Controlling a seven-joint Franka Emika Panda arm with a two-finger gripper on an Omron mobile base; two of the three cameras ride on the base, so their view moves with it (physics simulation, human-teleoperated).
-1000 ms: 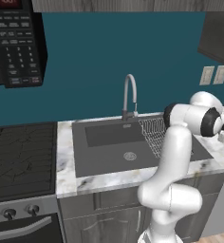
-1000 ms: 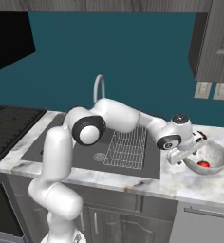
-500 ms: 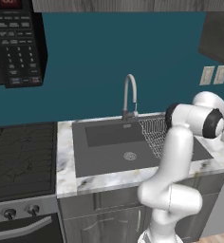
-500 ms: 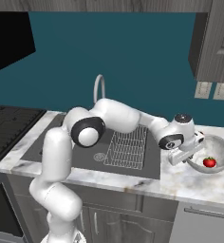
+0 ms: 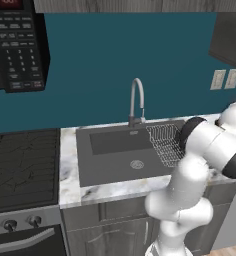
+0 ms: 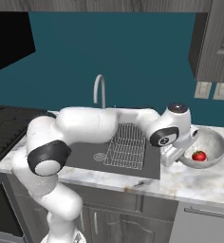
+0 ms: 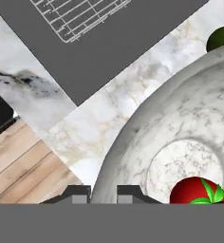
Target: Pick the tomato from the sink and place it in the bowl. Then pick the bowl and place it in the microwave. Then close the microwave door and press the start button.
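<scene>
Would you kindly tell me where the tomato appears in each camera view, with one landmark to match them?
Left base view: tomato not in it.
Right base view: tomato right of centre, inside the bowl.
Hand view: tomato at bottom right, on the bowl's floor.
Shared landmark: the wire rack in the sink.

home kitchen, marble counter (image 6: 199,182) with dark sink (image 5: 125,157) and curved faucet (image 5: 136,100), gas stove (image 5: 20,167), black microwave (image 5: 17,45), grey wood cabinets (image 6: 213,40), teal backsplash wall (image 5: 125,60)
</scene>
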